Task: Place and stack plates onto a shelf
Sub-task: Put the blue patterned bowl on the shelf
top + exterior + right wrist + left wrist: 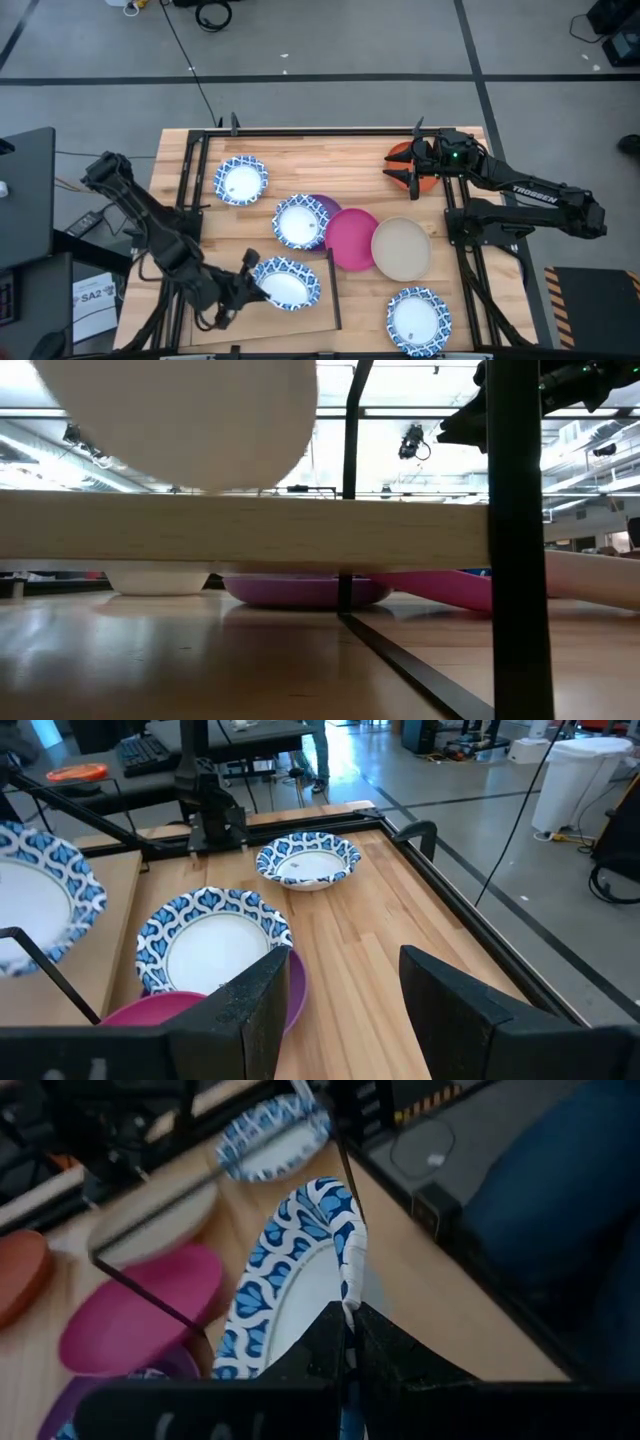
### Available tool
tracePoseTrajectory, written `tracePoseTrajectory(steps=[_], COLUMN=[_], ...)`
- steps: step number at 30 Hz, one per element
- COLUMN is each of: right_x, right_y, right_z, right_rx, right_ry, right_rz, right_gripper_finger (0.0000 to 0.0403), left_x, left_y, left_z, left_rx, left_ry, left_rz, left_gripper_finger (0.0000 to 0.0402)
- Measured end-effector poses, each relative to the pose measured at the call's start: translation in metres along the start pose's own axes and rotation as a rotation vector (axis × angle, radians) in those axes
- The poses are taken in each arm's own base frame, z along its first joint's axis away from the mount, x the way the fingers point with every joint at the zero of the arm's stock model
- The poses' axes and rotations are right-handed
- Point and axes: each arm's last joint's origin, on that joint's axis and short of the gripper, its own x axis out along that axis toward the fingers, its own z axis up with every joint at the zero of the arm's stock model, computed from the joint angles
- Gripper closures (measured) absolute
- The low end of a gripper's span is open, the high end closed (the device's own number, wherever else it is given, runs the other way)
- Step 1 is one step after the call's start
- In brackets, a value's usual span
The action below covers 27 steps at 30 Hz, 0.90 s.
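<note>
From above, the left gripper point(243, 281) is seen clamped on the rim of a blue-patterned plate point(287, 284) held over the shelf point(310, 315) at the table's near edge; the right gripper point(408, 167), jaws apart and empty, is parked above the orange plate point(402, 153). At table height, the carried plate's pale underside is shown above the shelf board. Through the left wrist camera, the rim is seen pinched between closed fingers point(330, 1345). A level, slow descent is advised before release, so the plate is not tipped.
</note>
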Motion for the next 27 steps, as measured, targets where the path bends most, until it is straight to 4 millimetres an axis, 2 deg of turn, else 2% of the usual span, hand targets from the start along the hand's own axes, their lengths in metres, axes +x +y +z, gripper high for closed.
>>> tracePoseTrajectory(steps=[8, 15, 24, 27], right_x=[0.0, 0.0, 0.0, 0.0], right_y=[0.0, 0.0, 0.0, 0.0], right_z=[0.0, 0.0, 0.0, 0.0], right_rx=[0.0, 0.0, -0.001, -0.001], right_ry=[0.0, 0.0, 0.0, 0.0], right_rz=[0.0, 0.0, 0.001, 0.001], right_gripper_finger=[0.0207, 0.0207, 0.0207, 0.0207], left_x=[0.038, 0.062, 0.071, 0.071], left_y=[-0.007, -0.005, -0.012, -0.013], left_z=[-0.008, -0.017, -0.022, -0.021], left_rx=[0.168, 0.178, 0.171, 0.104], left_ry=[0.05, 0.101, 0.117, 0.109], left_rz=[0.026, 0.053, -0.049, -0.063], left_gripper_finger=[0.0379, 0.0379, 0.0379, 0.0379])
